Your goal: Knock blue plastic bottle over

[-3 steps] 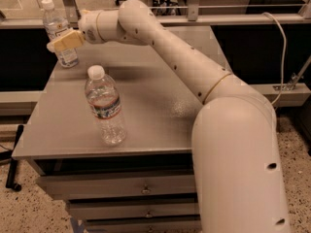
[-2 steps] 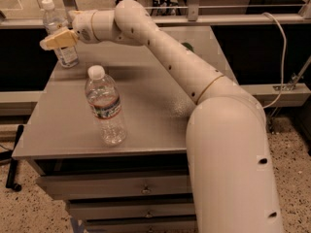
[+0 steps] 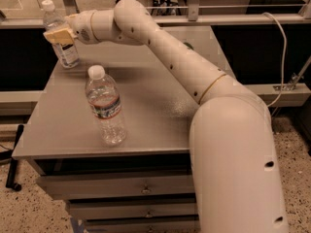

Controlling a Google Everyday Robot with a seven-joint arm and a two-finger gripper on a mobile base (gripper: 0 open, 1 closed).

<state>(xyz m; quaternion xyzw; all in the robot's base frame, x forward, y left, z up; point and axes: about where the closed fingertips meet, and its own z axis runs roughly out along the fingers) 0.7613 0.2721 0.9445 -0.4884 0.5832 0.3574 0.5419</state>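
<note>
The blue plastic bottle (image 3: pixel 59 35) is slim and clear with a white cap and a pale label. It stands at the far left corner of the grey table (image 3: pixel 146 110) and leans a little to the left. My gripper (image 3: pixel 60 36) is at the end of the white arm, right against the bottle's upper body, in front of its label. Its yellowish fingers (image 3: pixel 58 35) cover part of the bottle.
A wider ribbed clear bottle (image 3: pixel 105 106) with a red-and-white label band stands upright near the table's front left. Drawers (image 3: pixel 121 188) sit under the tabletop. A metal rail (image 3: pixel 218 18) runs behind the table. A white cable (image 3: pixel 284 47) hangs at the right.
The gripper has swung left along the far edge and now presses against the slim bottle. The ribbed bottle has not moved.
</note>
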